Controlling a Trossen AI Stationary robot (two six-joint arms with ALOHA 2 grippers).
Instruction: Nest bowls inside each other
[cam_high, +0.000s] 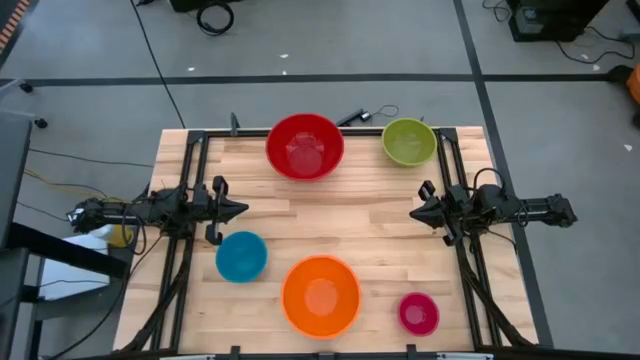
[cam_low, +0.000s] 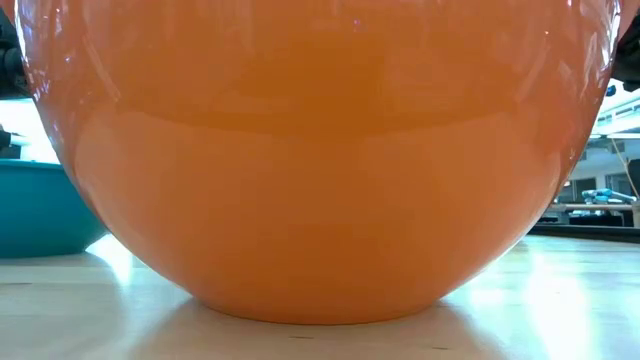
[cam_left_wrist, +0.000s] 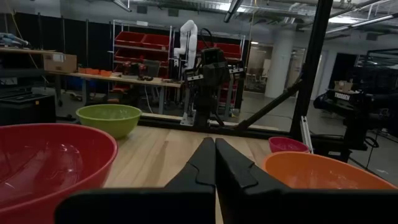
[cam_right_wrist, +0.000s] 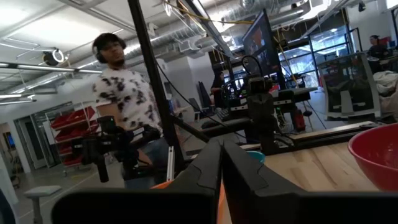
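Five bowls stand apart, each on its base on the wooden table (cam_high: 370, 215). The red bowl (cam_high: 305, 146) and the lime green bowl (cam_high: 408, 141) are at the far edge. The blue bowl (cam_high: 241, 256), the orange bowl (cam_high: 320, 295) and the small magenta bowl (cam_high: 418, 313) stand toward the near edge. My left gripper (cam_high: 243, 209) is shut above the table's left side, a little beyond the blue bowl, touching nothing. My right gripper (cam_high: 412, 212) is shut above the right side, also touching nothing. The orange bowl (cam_low: 320, 160) fills the low view.
A black frame runs along the table's left, right and far edges (cam_high: 200, 140). A person (cam_right_wrist: 124, 99) stands beyond the table's left side in the right wrist view. Bare wood lies between the two grippers in the middle of the table.
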